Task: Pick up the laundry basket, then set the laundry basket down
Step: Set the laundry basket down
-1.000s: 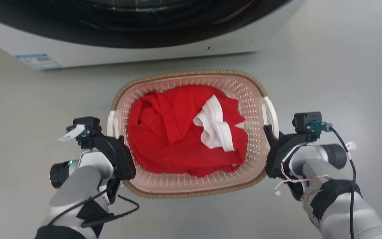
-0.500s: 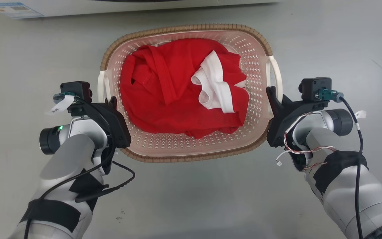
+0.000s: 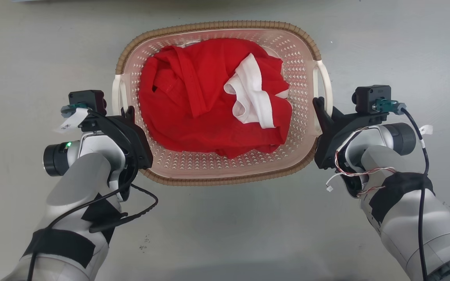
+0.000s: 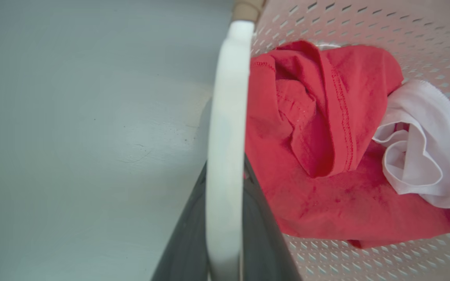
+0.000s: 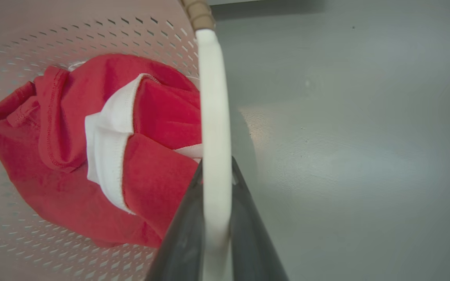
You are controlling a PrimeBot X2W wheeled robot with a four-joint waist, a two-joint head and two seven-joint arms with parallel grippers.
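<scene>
The laundry basket (image 3: 217, 26), pale pink with a brown woven-look rim, lies in the middle of the head view. It holds a red garment (image 3: 201, 101) and a white one (image 3: 250, 91). My left gripper (image 3: 125, 115) is shut on the basket's left white handle (image 3: 116, 91). In the left wrist view that handle (image 4: 228, 117) runs between my two dark fingers (image 4: 188, 238). My right gripper (image 3: 318, 107) is shut on the right white handle (image 3: 327, 82). The right wrist view shows this handle (image 5: 213, 117) pinched between the fingers (image 5: 248, 238).
Grey floor (image 3: 225, 234) lies all around the basket, with free room in front and to both sides. Loose cables hang from both forearms.
The whole head view has shifted: the washing machine has slid out past the top edge. The basket now looks slightly larger. Both grippers have kept hold of the handles.
</scene>
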